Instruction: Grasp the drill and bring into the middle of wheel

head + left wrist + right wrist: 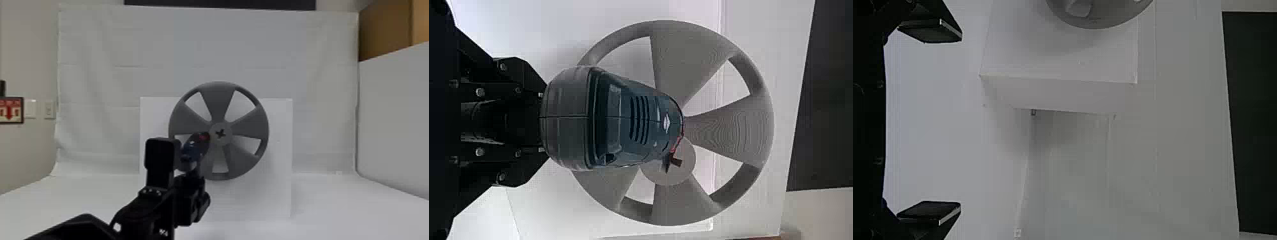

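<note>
In the head view, my left gripper (182, 162) comes up from the bottom left, shut on the blue drill (194, 148). The drill's front end is at the left of the hub of the grey wheel (220, 95), beside its cross-shaped hole; whether it touches cannot be told. In the left wrist view, the drill (634, 120) extends from my left gripper (543, 120) and covers part of the wheel (729, 125), with the hub's cross partly visible beside its tip. In the right wrist view, my right gripper (930, 122) stands open with nothing between its fingers.
A white box (279, 191) stands behind the wheel on the white table (335, 204). A white panel (392, 127) stands at the right, with a brown box (384, 32) above it. A pale cloth (105, 79) hangs behind.
</note>
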Controlling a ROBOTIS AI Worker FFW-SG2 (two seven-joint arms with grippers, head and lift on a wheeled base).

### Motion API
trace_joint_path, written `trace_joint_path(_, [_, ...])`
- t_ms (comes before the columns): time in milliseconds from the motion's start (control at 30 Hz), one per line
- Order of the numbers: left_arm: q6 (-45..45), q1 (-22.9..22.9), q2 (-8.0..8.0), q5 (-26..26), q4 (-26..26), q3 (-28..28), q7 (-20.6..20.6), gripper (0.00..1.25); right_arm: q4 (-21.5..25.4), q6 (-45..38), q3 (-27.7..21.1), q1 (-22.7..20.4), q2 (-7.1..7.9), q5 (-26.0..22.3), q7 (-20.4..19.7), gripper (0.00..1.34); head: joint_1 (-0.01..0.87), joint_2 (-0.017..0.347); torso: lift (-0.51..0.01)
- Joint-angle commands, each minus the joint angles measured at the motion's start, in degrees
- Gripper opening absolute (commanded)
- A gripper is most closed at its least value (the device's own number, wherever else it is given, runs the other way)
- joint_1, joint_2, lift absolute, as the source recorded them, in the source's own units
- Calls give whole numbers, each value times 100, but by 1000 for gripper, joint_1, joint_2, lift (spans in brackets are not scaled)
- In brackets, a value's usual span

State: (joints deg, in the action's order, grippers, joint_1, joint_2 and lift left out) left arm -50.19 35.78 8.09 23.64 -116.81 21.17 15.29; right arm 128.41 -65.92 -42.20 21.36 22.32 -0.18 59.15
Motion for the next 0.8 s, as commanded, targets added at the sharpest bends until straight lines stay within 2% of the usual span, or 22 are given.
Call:
trace_joint_path(0, [1, -1, 0, 9, 0, 1, -9, 23, 0, 0, 1, -1, 9, 0, 0, 1227, 0, 0, -406])
trace_joint_path(767, [18, -1, 0, 9, 0, 10, -18, 23, 0, -9, 10, -1, 9, 0, 0, 1227, 0, 0, -406])
